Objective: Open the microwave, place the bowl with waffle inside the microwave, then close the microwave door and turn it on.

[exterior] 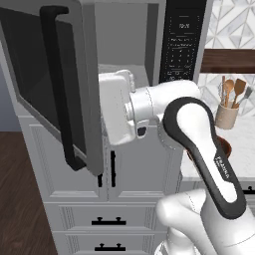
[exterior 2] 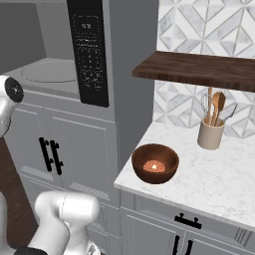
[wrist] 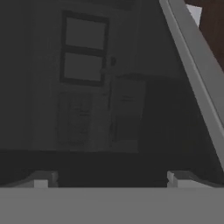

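The grey microwave (exterior: 149,30) stands open, showing its cavity and round turntable (exterior 2: 50,71), with the black keypad panel (exterior 2: 90,50) to the right. The microwave door (exterior: 30,74) is only partly open, its black bar handle (exterior: 57,84) facing me. My white hand (exterior: 117,107) reaches left against the door's inner side, and its fingers are hidden behind the door edge. In the hand view my gripper (wrist: 111,178) is open and holds nothing, close to the dark tinted window. The reddish-brown bowl (exterior 2: 155,163) with the waffle (exterior 2: 153,166) sits on the marble counter (exterior 2: 219,184).
A beige crock of wooden utensils (exterior 2: 211,130) stands at the back of the counter under a dark wood shelf (exterior 2: 199,67). Grey cabinet doors and drawers (exterior: 114,219) lie below the microwave. My own arm (exterior: 209,149) crosses in front of the bowl in the left base view.
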Available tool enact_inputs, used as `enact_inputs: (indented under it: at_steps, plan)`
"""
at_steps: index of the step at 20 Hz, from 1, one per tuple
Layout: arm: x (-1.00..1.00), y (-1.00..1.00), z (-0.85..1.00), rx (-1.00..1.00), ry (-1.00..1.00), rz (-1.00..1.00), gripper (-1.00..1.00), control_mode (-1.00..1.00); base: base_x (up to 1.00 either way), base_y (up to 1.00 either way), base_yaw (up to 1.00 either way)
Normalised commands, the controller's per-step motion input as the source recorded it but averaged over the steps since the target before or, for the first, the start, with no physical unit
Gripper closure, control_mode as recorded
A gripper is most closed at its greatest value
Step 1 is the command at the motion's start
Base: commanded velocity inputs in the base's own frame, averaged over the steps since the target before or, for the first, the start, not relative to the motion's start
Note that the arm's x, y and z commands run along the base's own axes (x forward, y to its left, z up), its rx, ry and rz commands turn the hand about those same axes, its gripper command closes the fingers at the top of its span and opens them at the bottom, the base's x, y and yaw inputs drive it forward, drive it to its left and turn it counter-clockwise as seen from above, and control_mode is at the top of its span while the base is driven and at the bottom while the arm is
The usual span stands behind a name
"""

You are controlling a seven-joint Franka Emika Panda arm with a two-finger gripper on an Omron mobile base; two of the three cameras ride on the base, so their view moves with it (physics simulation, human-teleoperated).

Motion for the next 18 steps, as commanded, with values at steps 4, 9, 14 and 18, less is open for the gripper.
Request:
enact_inputs:
  at_steps: [4,9,14,18]
  plan:
    - [-0.60,1.00,0.00,-0.01,-0.18,0.00,-1.00,-1.00,0.00,0.00,0.00]
    - [-0.11,1.00,-0.13,-0.11,-0.09,0.00,-1.00,-1.00,0.00,0.00,0.00]
    - [0.21,1.00,-0.27,-0.22,-0.01,-0.06,-1.00,-1.00,0.00,0.00,0.00]
    - [0.52,1.00,-0.20,-0.19,-0.01,-0.10,-1.00,-1.00,0.00,0.00,0.00]
